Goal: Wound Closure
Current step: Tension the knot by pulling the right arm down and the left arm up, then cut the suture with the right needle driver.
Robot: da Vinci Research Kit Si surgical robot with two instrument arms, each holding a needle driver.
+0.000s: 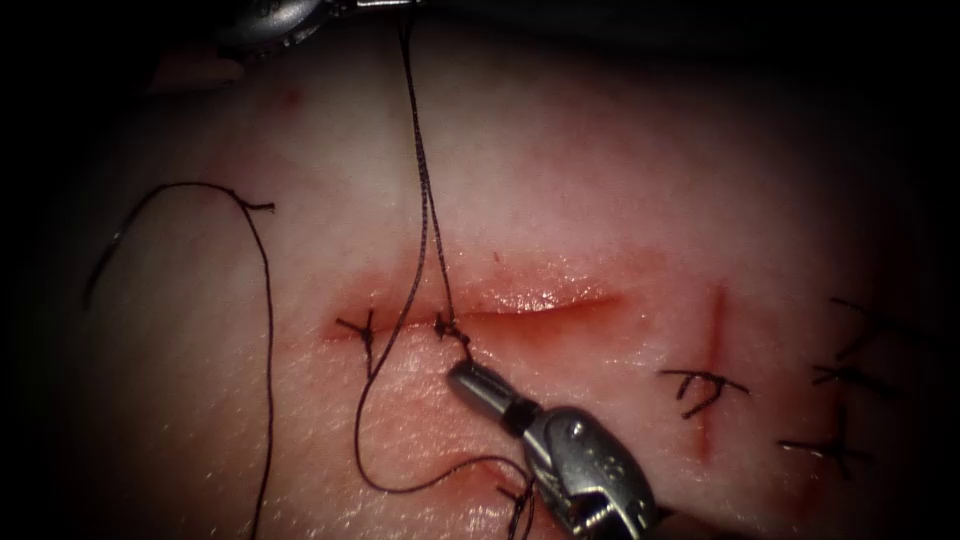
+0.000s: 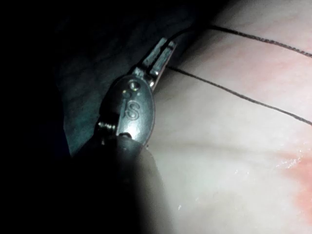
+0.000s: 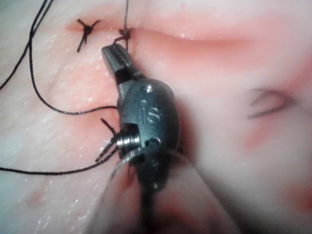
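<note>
Thread (image 1: 424, 215) runs taut from a knot (image 1: 447, 326) on the cut (image 1: 540, 312) up to my left tool (image 1: 270, 15), jaws clenched on it. My right tool (image 1: 478, 381) sits just below the knot, jaws closed, grasping the short thread tail that comes from it. Needle: cannot tell where.

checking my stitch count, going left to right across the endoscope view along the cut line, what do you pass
loose thread → first knot → second knot, with the right tool just below it → open part of the cut → stitch on the vertical cut → further stitches
</note>
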